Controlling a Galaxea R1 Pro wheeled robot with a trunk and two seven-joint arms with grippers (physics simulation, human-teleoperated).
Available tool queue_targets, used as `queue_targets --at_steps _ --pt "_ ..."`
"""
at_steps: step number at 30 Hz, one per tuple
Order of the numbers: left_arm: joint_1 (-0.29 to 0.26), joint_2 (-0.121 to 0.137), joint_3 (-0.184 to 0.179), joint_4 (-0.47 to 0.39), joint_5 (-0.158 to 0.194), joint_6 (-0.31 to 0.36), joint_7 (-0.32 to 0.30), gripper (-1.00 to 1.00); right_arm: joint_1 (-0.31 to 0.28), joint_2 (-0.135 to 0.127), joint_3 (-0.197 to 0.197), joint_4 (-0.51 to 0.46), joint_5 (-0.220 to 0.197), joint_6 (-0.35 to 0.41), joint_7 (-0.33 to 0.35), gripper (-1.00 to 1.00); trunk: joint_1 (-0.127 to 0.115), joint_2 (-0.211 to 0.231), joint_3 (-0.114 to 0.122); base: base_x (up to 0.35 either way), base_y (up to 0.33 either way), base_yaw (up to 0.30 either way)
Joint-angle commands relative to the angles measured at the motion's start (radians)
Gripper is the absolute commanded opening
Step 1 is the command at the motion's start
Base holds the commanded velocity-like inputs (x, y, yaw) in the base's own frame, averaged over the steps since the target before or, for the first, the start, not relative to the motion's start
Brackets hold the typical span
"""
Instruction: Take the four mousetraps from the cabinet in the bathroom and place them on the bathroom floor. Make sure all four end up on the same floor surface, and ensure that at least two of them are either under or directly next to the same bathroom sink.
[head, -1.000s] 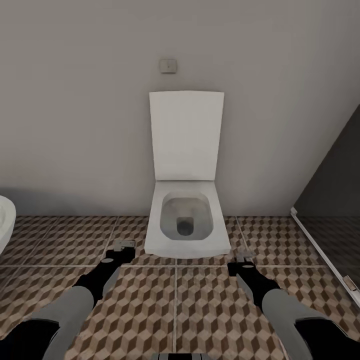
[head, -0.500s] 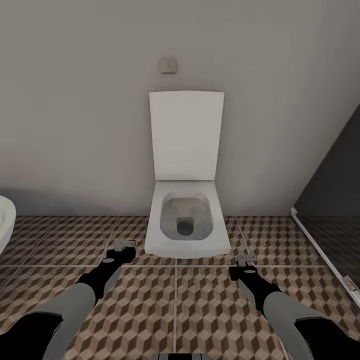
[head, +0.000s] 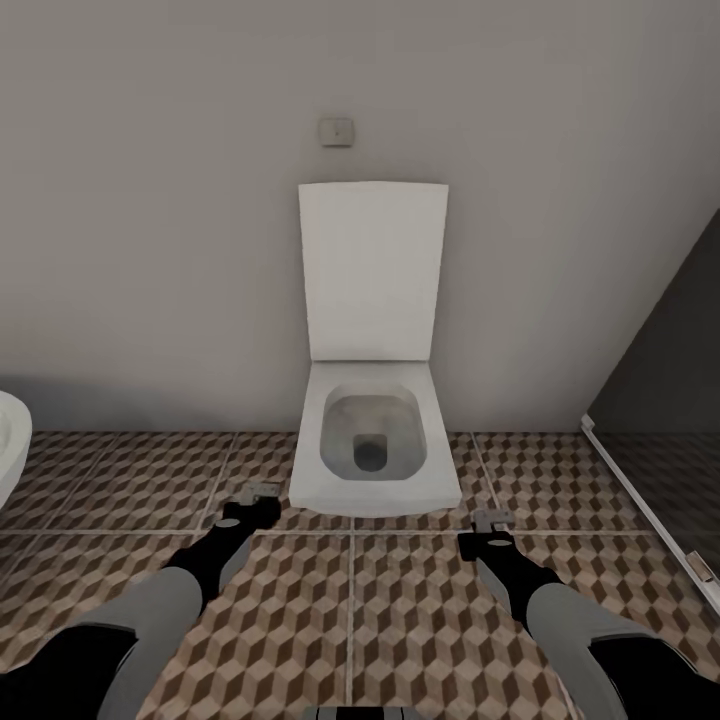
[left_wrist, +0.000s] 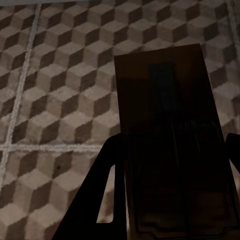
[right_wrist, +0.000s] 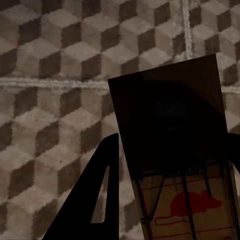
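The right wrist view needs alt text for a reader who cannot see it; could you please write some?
A dark-brown mousetrap, held between the right pincer and its dark fingers, hangs above the bathroom floor. A red mouse drawing and wire parts show on the trap's pale face near the camera. The floor tiles carry a brown, beige and white cube pattern with pale grout lines.

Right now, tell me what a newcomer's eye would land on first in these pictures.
The white square toilet with its lid raised stands against the grey wall, dead centre ahead. Below it spreads the brown, beige and white cube-patterned tile floor. Each pincer, left and right, holds a flat dark-brown mousetrap board over those tiles.
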Motion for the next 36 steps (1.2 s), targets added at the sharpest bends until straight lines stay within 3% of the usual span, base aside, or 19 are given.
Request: queue_targets --at_steps 1,36 --pt "0.0 0.0 -0.009 -0.001 0.006 0.002 0.008 -1.0 0.0 0.0 0.007 -0.002 -0.002 0.007 -0.001 -1.0 0.0 0.0 -0.001 0.0 0.0 0.0" --pt "0.0 0.008 -0.006 0.005 0.009 -0.016 0.006 -1.0 0.0 -0.001 0.008 -0.015 0.004 0.008 -0.001 -1.0 0.016 -0.008 -0.136 0.0 0.0 0.0"
